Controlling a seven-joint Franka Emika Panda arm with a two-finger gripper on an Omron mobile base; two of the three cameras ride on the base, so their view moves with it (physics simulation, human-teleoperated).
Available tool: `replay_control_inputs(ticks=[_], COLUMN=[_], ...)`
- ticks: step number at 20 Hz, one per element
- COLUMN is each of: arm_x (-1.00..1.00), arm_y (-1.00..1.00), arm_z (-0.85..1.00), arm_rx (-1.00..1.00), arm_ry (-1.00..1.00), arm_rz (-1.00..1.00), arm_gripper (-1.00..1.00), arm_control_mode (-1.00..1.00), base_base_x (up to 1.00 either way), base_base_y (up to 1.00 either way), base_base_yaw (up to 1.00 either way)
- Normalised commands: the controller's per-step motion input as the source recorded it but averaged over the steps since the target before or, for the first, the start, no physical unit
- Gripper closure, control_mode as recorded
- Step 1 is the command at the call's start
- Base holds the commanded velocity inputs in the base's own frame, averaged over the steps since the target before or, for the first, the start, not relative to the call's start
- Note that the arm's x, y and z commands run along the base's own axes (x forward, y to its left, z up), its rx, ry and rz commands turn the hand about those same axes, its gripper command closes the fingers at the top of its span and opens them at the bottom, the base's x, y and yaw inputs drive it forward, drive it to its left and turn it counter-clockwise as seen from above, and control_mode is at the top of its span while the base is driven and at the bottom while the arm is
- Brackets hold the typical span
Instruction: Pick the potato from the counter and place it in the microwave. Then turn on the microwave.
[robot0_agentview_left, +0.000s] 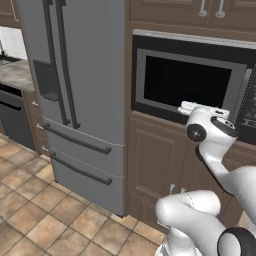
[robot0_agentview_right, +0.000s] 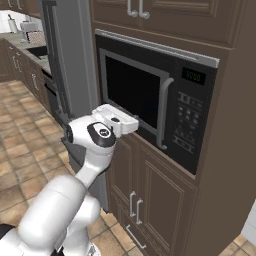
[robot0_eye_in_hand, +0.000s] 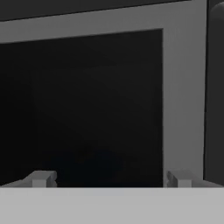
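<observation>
Black glass fills the grey-framed door of the wide built-in microwave (robot0_agentview_right: 150, 100), shut at centre frame, as the white arm's gripper (robot0_eye_in_hand: 109, 179) hovers before it, jaws wide and empty. Hooking the handle (robot0_agentview_right: 162, 117) at the door's right looks the surest move; potato unseen.

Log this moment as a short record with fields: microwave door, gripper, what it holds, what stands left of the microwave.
microwave door: shut, on the microwave
handle: vertical bar at the door's right edge
gripper: open, fingers spread wide, facing the dark glass close up
held: nothing between the fingers
potato: cannot tell where it is
left of microwave: grey fridge
below microwave: brown cabinet doors
</observation>
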Motion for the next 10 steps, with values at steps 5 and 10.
replay_control_inputs(ticks=[5,10], arm_x=[-0.45,-0.49], arm_y=[0.06,0.00], arm_z=[0.00,0.00], arm_rx=[0.00,0.00], arm_ry=[0.00,0.00], arm_rz=[0.00,0.00], arm_gripper=[-1.00,-1.00], arm_control_mode=[-1.00,-1.00], base_base_x=[0.00,0.00], base_base_y=[0.00,0.00], base_base_yaw=[0.00,0.00])
